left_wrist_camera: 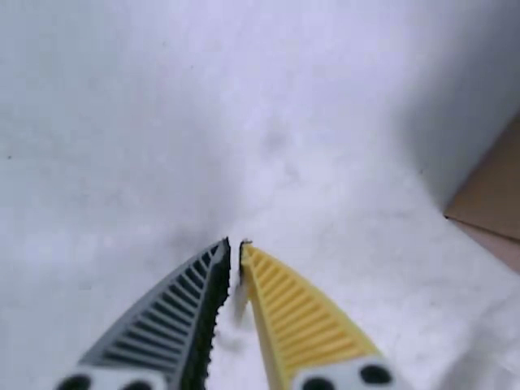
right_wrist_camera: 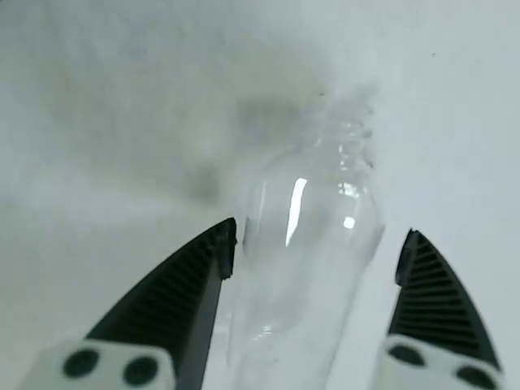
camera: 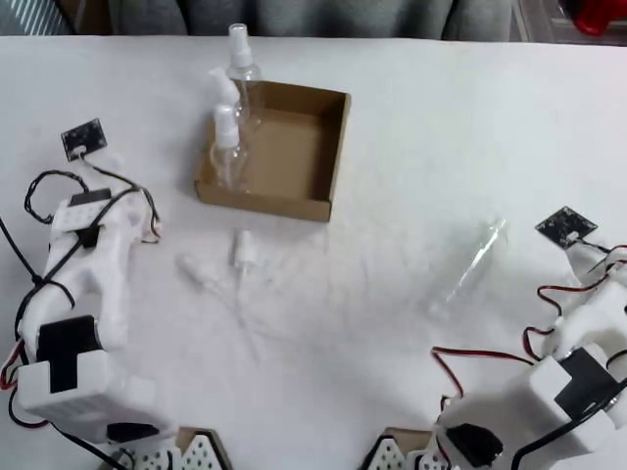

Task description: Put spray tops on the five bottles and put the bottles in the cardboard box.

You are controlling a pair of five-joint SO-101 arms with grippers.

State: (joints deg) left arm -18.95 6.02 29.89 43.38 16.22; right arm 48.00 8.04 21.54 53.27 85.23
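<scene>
The right gripper [right_wrist_camera: 317,237] is open, its fingers spread to either side of a clear bottle [right_wrist_camera: 313,203] lying on the white table [camera: 441,127]; whether they touch it is unclear. The left gripper [left_wrist_camera: 236,244] is closed, fingertips together, low over the table near the cardboard box [camera: 336,147]. Three topped bottles [camera: 227,147] stand at the box's left side. Loose spray tops [camera: 241,247] lie just in front of it.

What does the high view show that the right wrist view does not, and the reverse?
High view: the cardboard box with capped bottles by its left wall, and loose spray tops on the table. Right wrist view: the right gripper, open, its fingers on either side of the clear bottle. Both: the white table.
</scene>
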